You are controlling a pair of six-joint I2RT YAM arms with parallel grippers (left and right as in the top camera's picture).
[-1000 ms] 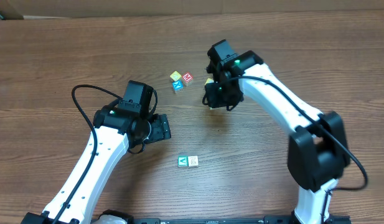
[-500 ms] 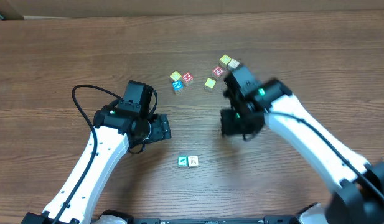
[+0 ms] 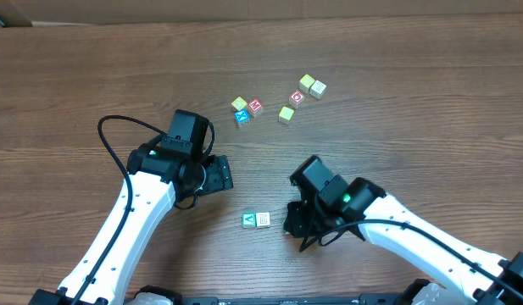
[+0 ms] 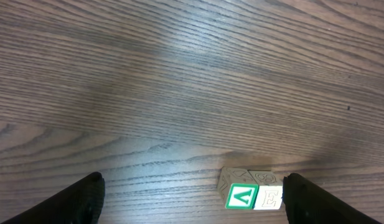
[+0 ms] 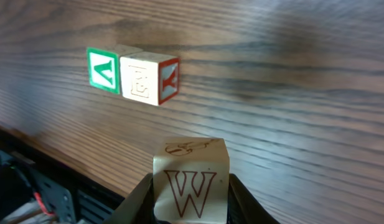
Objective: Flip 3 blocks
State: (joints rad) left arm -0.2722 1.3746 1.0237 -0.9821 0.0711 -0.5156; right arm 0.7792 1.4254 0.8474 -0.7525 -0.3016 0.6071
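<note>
Wood looks light and hard: pinch opposite flat faces. Right pincer (image 5: 190, 200) clamps the W block (image 5: 190, 177) near the green block (image 5: 104, 70); left pincer (image 4: 193, 196) gapes empty, near it.

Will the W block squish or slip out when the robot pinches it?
The W block looks like wood with crisp edges, so it is probably stiff and won't squish. Its flat sides sit between the fingers of the right end effector, so it likely won't slip easily. It is a cube, so once set down it should sit flat, not roll.
</note>
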